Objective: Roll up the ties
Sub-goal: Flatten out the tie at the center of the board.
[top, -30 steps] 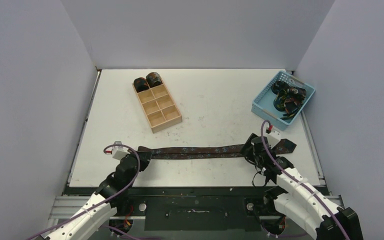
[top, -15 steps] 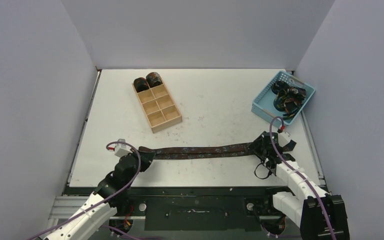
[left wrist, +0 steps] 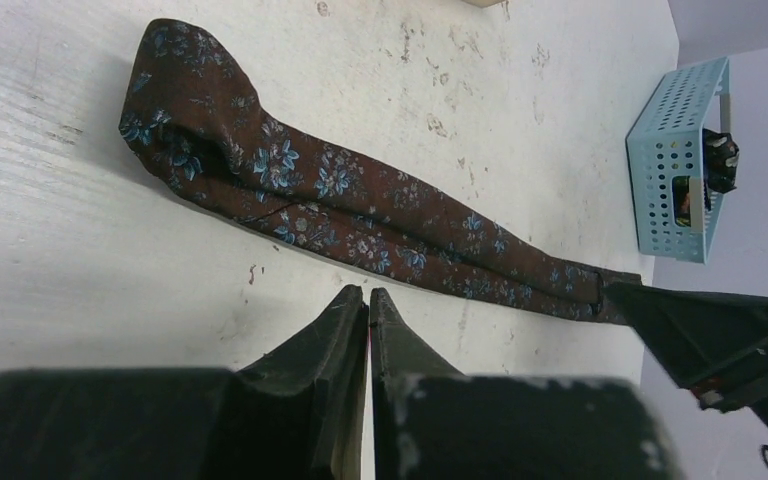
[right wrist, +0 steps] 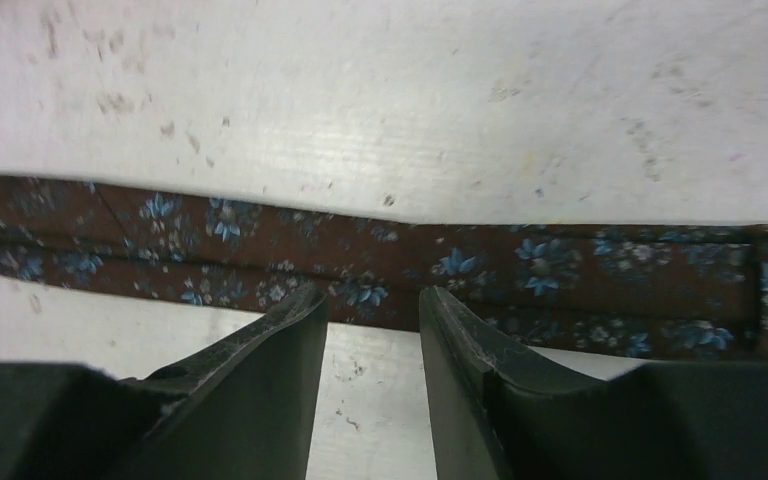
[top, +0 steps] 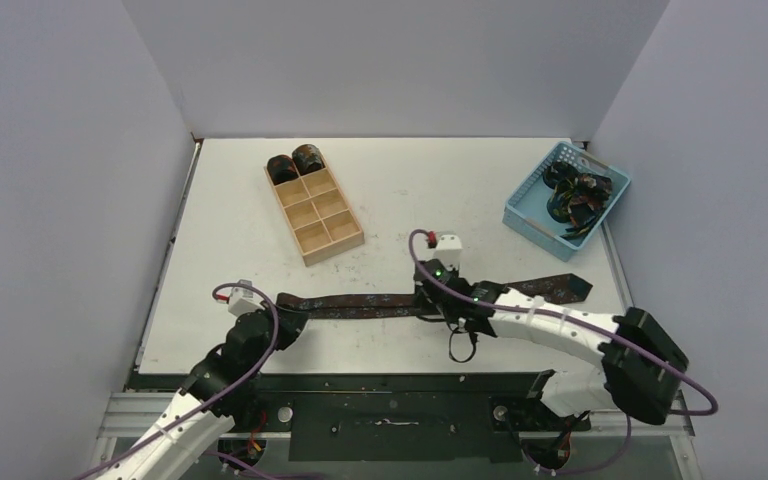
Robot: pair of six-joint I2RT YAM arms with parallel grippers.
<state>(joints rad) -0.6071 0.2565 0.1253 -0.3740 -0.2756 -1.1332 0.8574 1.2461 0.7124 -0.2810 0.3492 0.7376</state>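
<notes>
A white tabletop (top: 400, 200) enclosed by pale grey walls is seen from above, with two robot arms mounted at its near edge.

A long brown tie (top: 360, 303), patterned with small blue flowers, is laid out flat across the near part of the tabletop, running from left to right. Its folded end is at the left, and its wider, pointed end (top: 565, 288) is at the right.

The left gripper (top: 288, 322) is placed at the left end of the tie. In the left wrist view its fingers (left wrist: 340, 320) are pressed together with nothing between them, and their tips are seen just beside the near edge of the tie (left wrist: 310, 190), over bare tabletop.

The right gripper (top: 438, 302) is reached in over the middle of the tie. In the right wrist view its fingers (right wrist: 290, 330) are held apart, with the tips at the near edge of the tie (right wrist: 460, 270), which lies flat below them. Nothing is clamped between them.

A tan wooden tray (top: 335, 247) with eight compartments is set on the far left part of the tabletop. Two rolled ties (top: 308, 158) are seated in its two farthest compartments, one in each.

A light blue plastic basket (top: 520, 205) is placed at the far right edge of the tabletop, well apart from the tray. A dark tangle of bundled ties (top: 575, 195) is held inside it.
</notes>
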